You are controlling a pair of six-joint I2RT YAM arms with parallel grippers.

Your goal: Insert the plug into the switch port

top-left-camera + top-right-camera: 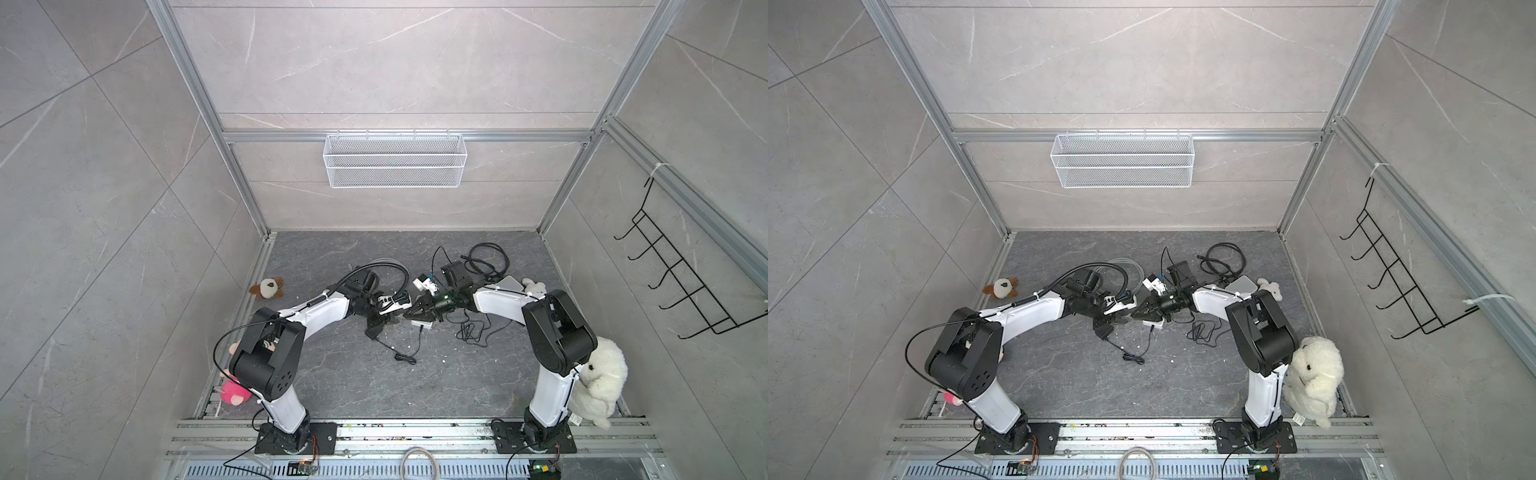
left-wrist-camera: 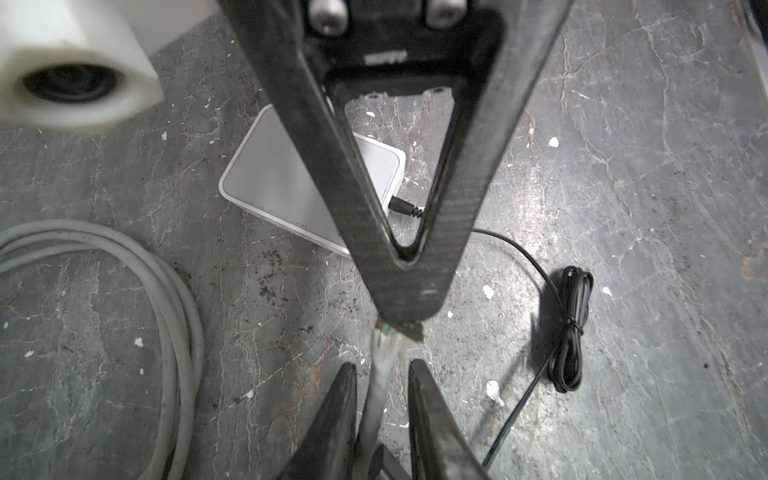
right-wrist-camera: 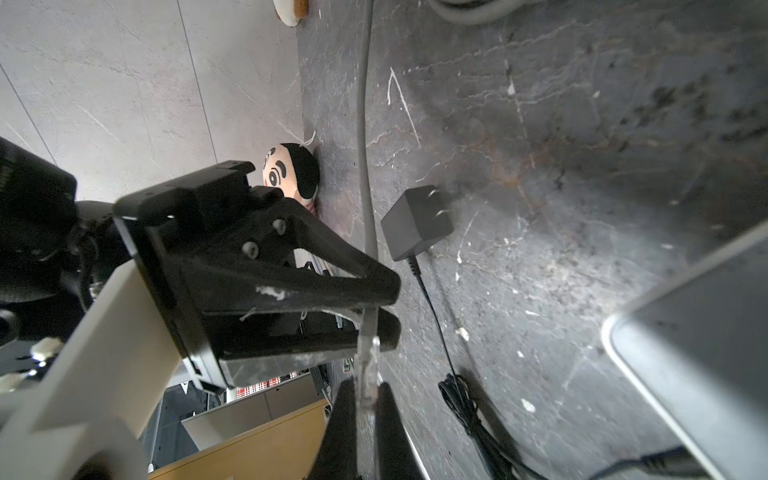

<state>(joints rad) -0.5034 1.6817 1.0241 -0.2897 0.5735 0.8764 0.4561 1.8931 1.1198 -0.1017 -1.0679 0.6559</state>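
The clear plug on the end of a grey cable is pinched between the fingers of my right gripper, which is shut on it. My left gripper faces it tip to tip. Its fingers stand slightly open around the grey cable just behind the plug, with a gap on each side. In both top views the two grippers meet above the floor's middle. The white switch lies flat beneath them with a black power lead plugged in. Its ports are hidden.
The cable's grey coil lies beside the switch. A black power adapter and its bundled cord lie on the floor. A second white box, looped black cables and stuffed toys ring the work area.
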